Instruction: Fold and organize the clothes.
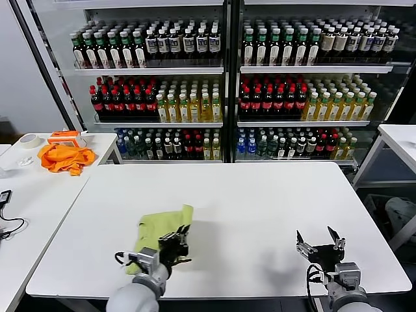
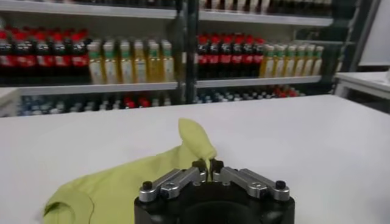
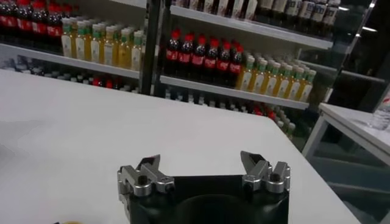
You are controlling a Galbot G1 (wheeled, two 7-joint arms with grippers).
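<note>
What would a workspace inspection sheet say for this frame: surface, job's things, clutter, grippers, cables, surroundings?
Surface: white rectangular table, mostly bare.
Job's things: lime-green cotton T-shirt, bunched and partly folded near the table's front left; one corner stands up.
Clutter: crumpled orange cloth, tape roll and flat orange-and-white object on the white side table to the left.
Grippers: left gripper at the shirt's right edge, fingers nearly together with a fold of the shirt at their tips; right gripper open, over bare table at the front right, holding nothing.
Cables: black cable on the side table.
Surroundings: glass-fronted drink coolers stocked with bottles behind; another white table at right.
</note>
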